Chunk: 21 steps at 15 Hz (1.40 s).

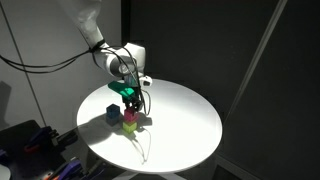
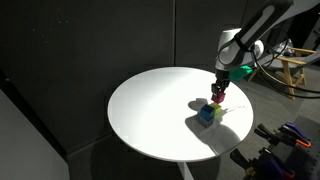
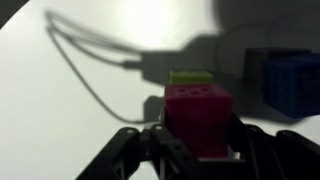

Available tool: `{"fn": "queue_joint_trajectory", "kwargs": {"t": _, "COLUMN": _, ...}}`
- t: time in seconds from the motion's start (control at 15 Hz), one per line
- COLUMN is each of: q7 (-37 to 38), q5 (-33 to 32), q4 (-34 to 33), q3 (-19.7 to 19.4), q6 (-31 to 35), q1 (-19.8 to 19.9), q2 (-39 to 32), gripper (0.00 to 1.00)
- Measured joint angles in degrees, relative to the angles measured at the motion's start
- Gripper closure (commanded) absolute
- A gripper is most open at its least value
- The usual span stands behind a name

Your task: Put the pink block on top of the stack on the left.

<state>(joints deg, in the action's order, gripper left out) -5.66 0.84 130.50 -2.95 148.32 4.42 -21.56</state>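
Note:
My gripper (image 3: pixel 198 150) is shut on the pink block (image 3: pixel 198 115), with a finger on each side of it. In both exterior views the gripper (image 1: pixel 128 100) (image 2: pixel 219 90) holds the pink block (image 1: pixel 130 115) (image 2: pixel 217 98) right over a yellow-green cube (image 1: pixel 130 126) (image 3: pixel 190 77); I cannot tell whether the two touch. The blue stack (image 1: pixel 113 113) (image 2: pixel 205 116) (image 3: pixel 288 80) stands on the table just beside them. How many cubes it holds is hard to tell.
The round white table (image 1: pixel 185 125) (image 2: pixel 150 110) has dark surroundings and its edge lies near the cubes. The thin shadow of a cable (image 3: pixel 90 70) lies on the tabletop beyond the cubes. Cluttered equipment (image 1: pixel 35 145) stands off the table.

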Motion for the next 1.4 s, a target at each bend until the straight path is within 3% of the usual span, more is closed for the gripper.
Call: {"fn": "queue_joint_trajectory", "kwargs": {"t": 1.4, "q7": 2.63, "q5": -3.64, "q4": 0.98, "q3": 1.12, "q6": -5.89, "q1": -5.47, "q2": 8.64, "gripper": 0.73}}
